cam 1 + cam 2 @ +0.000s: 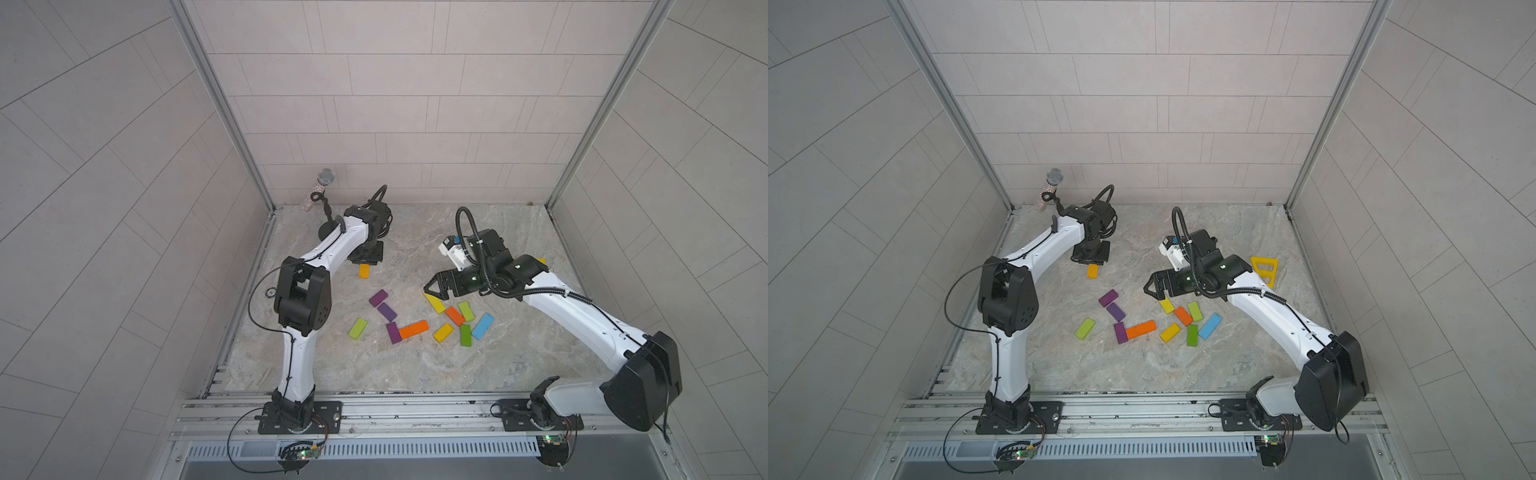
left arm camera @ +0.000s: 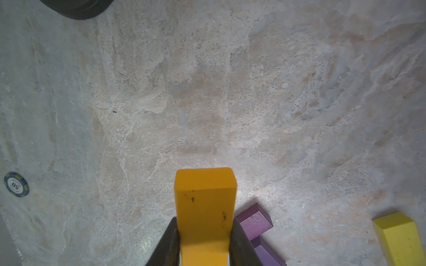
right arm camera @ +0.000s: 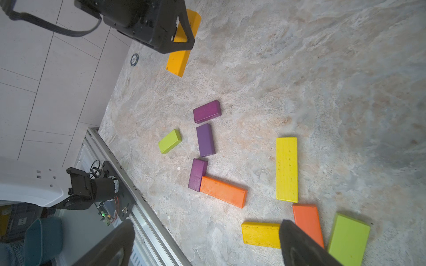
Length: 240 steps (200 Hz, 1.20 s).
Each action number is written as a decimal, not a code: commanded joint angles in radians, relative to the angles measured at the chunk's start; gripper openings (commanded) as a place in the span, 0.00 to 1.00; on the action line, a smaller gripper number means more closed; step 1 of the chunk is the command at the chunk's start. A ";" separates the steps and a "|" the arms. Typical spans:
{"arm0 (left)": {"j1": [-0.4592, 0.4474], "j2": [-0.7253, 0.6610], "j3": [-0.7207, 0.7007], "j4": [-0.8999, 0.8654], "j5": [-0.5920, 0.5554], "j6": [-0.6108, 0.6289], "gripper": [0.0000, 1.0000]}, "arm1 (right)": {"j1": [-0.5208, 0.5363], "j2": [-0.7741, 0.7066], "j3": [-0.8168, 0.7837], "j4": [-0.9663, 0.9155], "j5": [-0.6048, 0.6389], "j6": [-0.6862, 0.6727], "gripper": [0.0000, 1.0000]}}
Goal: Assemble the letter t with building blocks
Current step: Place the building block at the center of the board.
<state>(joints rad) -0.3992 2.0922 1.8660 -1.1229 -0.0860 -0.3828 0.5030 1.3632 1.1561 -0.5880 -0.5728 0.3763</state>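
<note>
Tabletop [image 2: 207, 92]: chip [image 2: 16, 184] "50"; left tool [image 2: 205, 232] grips block [image 2: 205, 195].

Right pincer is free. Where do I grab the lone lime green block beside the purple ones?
Come straight down with the right pincer and close on the lone lime green block across its long sides at mid-length. It lies flat with nothing touching it, so both sides look free.

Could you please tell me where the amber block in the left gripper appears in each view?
Top view: amber block, centre-left, beyond the purple block.
Top view: much the same spot.
Left wrist: bottom centre, in the left gripper.
Right wrist: top, left of centre.
Shared landmark: that purple block.
</note>
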 commanded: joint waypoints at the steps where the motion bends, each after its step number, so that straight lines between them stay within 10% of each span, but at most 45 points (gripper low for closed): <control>1: 0.009 0.039 0.053 -0.024 0.019 0.033 0.05 | -0.004 0.016 0.010 0.020 -0.003 0.019 1.00; 240: 0.079 0.224 0.122 0.088 0.140 0.028 0.05 | -0.015 0.062 -0.012 0.027 -0.008 0.035 1.00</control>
<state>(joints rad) -0.3271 2.2929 1.9728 -1.0348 0.0551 -0.3756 0.4900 1.4185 1.1439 -0.5468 -0.5831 0.4091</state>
